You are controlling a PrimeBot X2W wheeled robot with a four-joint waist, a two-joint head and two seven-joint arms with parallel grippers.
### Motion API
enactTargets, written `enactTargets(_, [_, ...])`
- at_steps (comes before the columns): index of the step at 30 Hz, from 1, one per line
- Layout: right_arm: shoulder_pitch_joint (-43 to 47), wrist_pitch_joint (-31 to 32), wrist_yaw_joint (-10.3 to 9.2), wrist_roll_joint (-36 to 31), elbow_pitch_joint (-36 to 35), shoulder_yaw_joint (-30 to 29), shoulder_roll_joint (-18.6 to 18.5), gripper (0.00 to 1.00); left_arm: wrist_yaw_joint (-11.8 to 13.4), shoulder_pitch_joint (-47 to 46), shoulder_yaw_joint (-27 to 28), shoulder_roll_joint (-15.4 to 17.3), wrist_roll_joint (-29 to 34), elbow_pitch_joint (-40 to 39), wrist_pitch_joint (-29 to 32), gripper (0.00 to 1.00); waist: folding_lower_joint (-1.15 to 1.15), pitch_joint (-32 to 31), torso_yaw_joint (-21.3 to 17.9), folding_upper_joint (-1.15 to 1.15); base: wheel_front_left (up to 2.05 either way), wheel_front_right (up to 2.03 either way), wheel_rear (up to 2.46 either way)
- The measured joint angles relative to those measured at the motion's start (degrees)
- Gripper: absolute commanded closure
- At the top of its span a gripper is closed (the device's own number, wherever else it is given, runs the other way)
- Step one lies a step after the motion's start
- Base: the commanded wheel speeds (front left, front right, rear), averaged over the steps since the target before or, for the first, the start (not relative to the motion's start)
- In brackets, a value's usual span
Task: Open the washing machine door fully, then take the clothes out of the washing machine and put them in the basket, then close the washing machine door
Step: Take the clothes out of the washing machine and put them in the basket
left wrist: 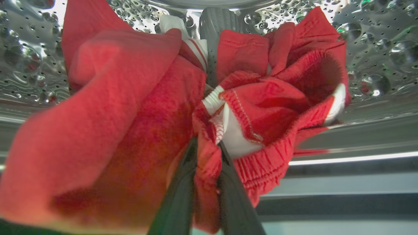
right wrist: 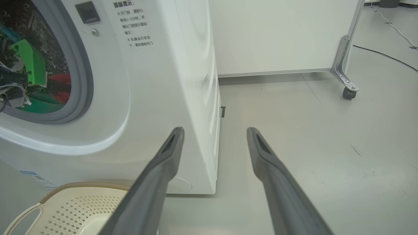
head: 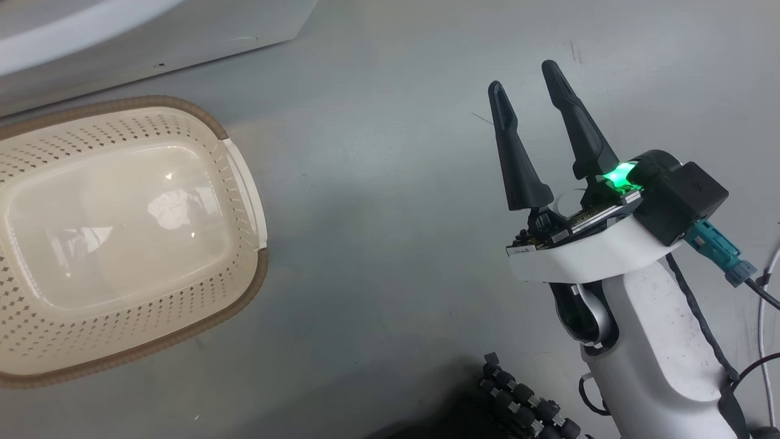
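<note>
Inside the steel drum (left wrist: 375, 49), my left gripper (left wrist: 207, 147) is shut on the red clothes (left wrist: 130, 107), pinching a fold with white trim between its dark fingers. The washing machine (right wrist: 156, 81) stands white at the left of the right wrist view, its grey-gasketed mouth (right wrist: 81, 75) uncovered, with my left arm's green-lit wrist and a bit of red inside. The door itself is out of view. The cream basket (head: 237, 183) sits empty on the floor at the left of the head view. My right gripper (head: 527, 85) hangs open over bare floor, right of the basket.
A white partition on a castor (right wrist: 349, 93) stands behind the machine at the right. A black cable (right wrist: 385, 55) runs across the floor at the far right. My base's wheel rollers (head: 524, 402) show at the bottom of the head view.
</note>
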Motion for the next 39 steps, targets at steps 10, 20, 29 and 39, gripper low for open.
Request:
enactTargets(10, [-0.51,0.0,-0.49,-0.62,0.57,-0.57,0.0,0.0,-1.11,-0.07,-0.81,-0.79,0.22,-0.1,-3.11,1.0,0.0,-0.39,0.98,0.0,0.0,0.0,0.0])
enactTargets(20, [-0.72,0.0,-0.47,-3.07,1.42,-1.37,-0.01,0.0,-2.31,1.12,-1.18,-2.27,0.21,-2.78,-10.98,1.0,0.0,-1.45,3.37,0.0,0.0,0.0,0.0])
enactTargets(29, [-0.69,0.0,0.09,-5.03,2.65,-2.21,-0.05,0.0,-2.55,6.83,-1.36,-4.8,1.01,-6.62,-20.83,1.0,0.0,-3.76,5.31,0.0,0.0,0.0,0.0])
enactTargets(39, [0.9,0.0,0.57,-7.4,4.24,-2.66,-0.11,0.0,-2.16,15.71,-1.62,-7.82,1.8,-10.16,-30.09,1.0,0.0,-7.53,7.24,0.0,0.0,0.0,0.0])
